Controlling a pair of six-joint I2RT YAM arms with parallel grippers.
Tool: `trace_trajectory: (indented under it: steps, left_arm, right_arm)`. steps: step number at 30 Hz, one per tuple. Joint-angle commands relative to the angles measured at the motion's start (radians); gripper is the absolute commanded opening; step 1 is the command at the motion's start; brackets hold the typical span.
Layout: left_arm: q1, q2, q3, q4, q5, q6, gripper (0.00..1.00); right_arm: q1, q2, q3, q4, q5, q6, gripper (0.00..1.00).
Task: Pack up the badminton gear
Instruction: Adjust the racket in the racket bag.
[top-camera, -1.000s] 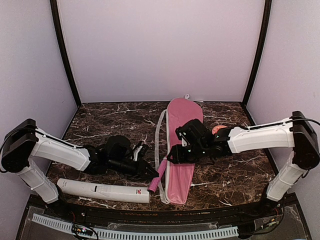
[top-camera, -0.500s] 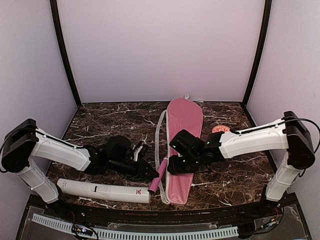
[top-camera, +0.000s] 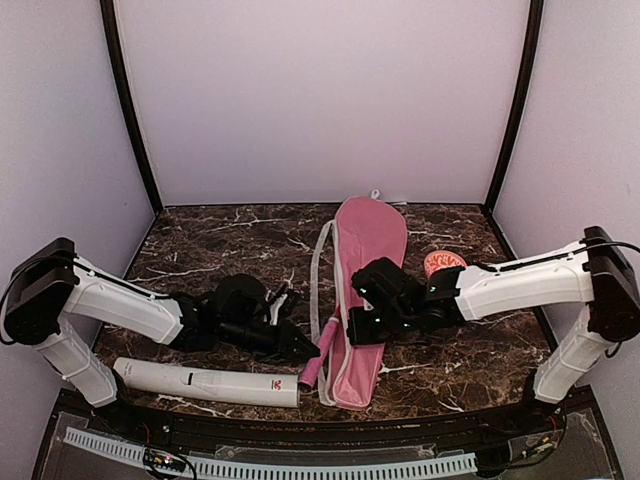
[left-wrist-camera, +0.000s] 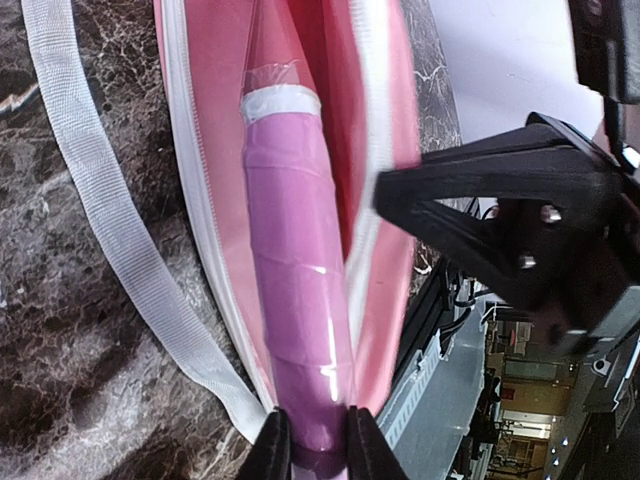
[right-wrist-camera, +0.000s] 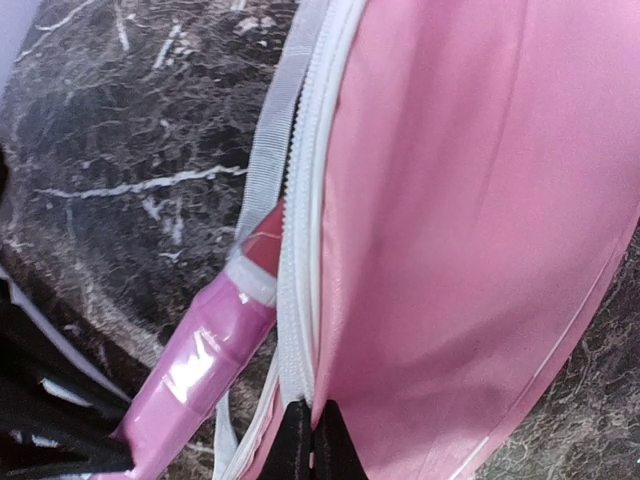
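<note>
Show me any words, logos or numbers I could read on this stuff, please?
On the white tube, a red logo: too small to read.
On the same tube, a dark mark: too small to read.
On the pink bag and racket handle: no text shows.

Matt pink cloth bag (right-wrist-camera: 480, 220), glossy film-wrapped handle (left-wrist-camera: 300, 300), polished marble-look table (top-camera: 470, 360)
</note>
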Motion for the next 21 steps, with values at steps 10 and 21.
trace_trajectory:
  steps: [10,21]
  left_arm:
    - [-0.034,-0.005,0.046,0.185,-0.069,-0.005,0.00]
    - [-0.063,0.040,0.044,0.204,-0.076,-0.010,0.00]
  right_arm:
    - [-0.051,-0.197,-0.229,0.473,-0.399,-0.056,0.00]
    - [-0.066,-0.226,-0.298,0.593,-0.446,-0.042,0.00]
